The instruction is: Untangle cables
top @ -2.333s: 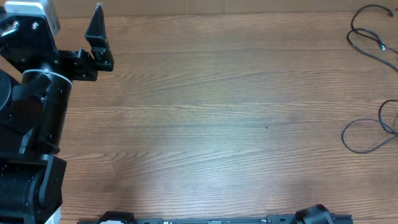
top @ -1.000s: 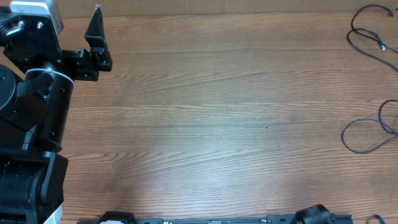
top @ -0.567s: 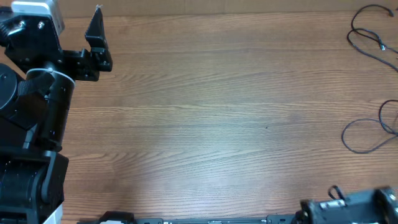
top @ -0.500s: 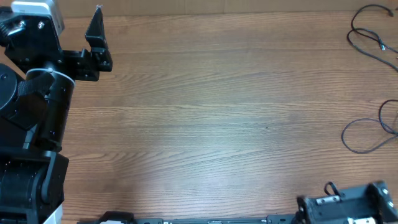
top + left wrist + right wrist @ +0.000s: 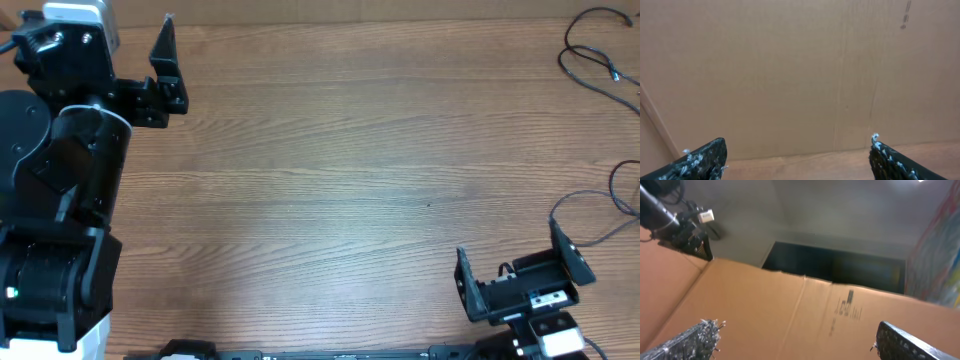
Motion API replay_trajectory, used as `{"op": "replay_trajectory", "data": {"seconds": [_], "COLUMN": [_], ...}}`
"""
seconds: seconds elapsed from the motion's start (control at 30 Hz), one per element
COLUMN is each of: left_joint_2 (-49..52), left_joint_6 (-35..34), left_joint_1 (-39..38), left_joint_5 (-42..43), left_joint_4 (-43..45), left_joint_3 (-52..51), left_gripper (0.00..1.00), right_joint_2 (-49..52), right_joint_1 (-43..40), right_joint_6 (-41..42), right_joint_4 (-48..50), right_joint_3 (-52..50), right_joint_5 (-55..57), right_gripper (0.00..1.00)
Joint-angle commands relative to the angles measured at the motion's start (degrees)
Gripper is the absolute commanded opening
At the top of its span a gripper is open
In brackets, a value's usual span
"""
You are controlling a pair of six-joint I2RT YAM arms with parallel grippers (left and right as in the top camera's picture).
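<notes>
Two thin black cables lie apart at the table's right edge in the overhead view. One makes loose loops at the far right corner. The other forms a loop at mid right. My left gripper is open and empty at the far left, a long way from them. In its wrist view it faces a cardboard wall. My right gripper is open and empty near the front edge, just left of and in front of the mid-right loop. Its wrist view shows only cardboard, the room and my left arm; no cable shows in either wrist view.
A brown cardboard wall runs along the table's far edge. The left arm's base fills the front left corner. A black rail lies along the front edge. The wooden tabletop stretches between the arms.
My right arm has come up into view from the front right corner, gripper open. My left arm has shifted slightly to the right. The cables have not moved.
</notes>
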Motion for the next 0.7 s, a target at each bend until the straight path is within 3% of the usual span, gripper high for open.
{"op": "replay_trajectory", "data": {"seconds": [0.0,0.33,0.67], "left_joint_2": [-0.1,-0.1,-0.1], "left_joint_6": [2.0,2.6,2.6], "left_joint_1": [-0.1,-0.1,-0.1], "left_joint_5": [-0.5,-0.5,-0.6], "left_joint_4": [0.7,0.7,0.9], "left_joint_3": [-1.4,-1.4,-1.4], "left_gripper": [0.9,0.91,0.91], "right_joint_2": [0.0,0.0,0.1], "right_joint_1": [0.3,0.3,-1.6], "right_joint_6": [0.0,0.0,2.4], "right_joint_4": [-3.8,-29.6,-22.7], "right_joint_3": [-0.2,-0.3,-7.2], "right_joint_5": [2.6,4.7,4.7], "right_gripper": [1.0,1.0,1.0]}}
